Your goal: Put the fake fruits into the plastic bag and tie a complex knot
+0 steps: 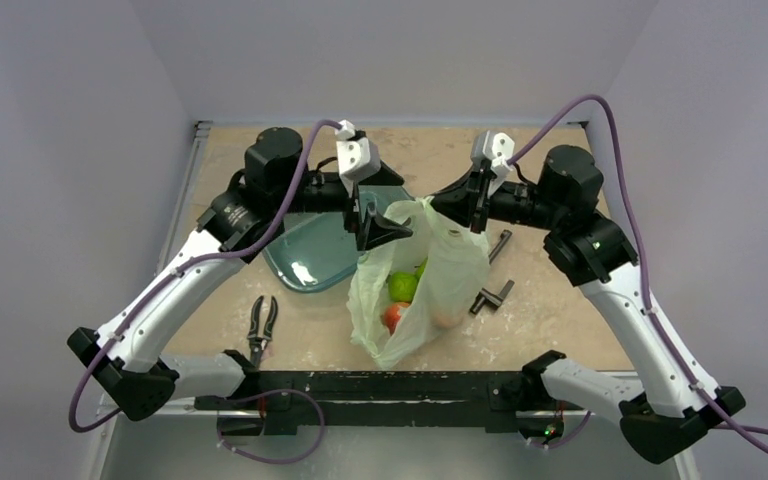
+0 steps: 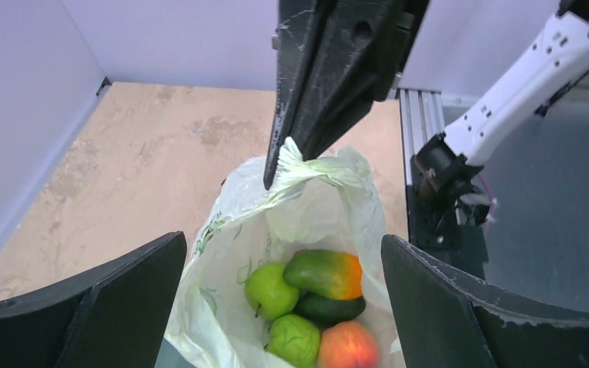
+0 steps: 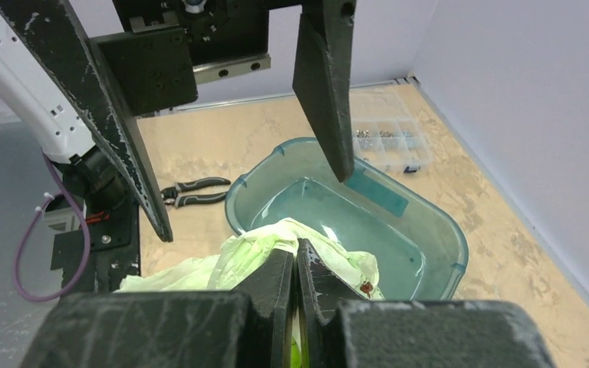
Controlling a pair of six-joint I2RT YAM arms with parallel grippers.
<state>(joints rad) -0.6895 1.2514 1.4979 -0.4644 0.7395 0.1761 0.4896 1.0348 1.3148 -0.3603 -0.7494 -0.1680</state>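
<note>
The pale green plastic bag (image 1: pixel 430 285) stands at the table's middle with its mouth held up. Inside it lie several fake fruits: a green apple (image 2: pixel 270 290), a green-orange mango (image 2: pixel 324 274), a dark avocado (image 2: pixel 330 308), a wrinkled green fruit (image 2: pixel 295 340) and a peach (image 2: pixel 347 346). My right gripper (image 3: pixel 294 257) is shut on a bunched fold of the bag's rim (image 2: pixel 307 165) and holds it up. My left gripper (image 2: pixel 284 253) hangs wide open over the bag's mouth, one finger on each side, gripping nothing. From above, both grippers (image 1: pixel 378 232) (image 1: pixel 476 215) meet at the bag's top.
A translucent teal tub (image 1: pixel 305 258) sits just left of the bag, behind it in the right wrist view (image 3: pixel 429 230). Pliers (image 1: pixel 260 322) lie front left. Two black tools (image 1: pixel 493 292) lie right of the bag. A clear parts box (image 3: pixel 387 136) rests beyond the tub.
</note>
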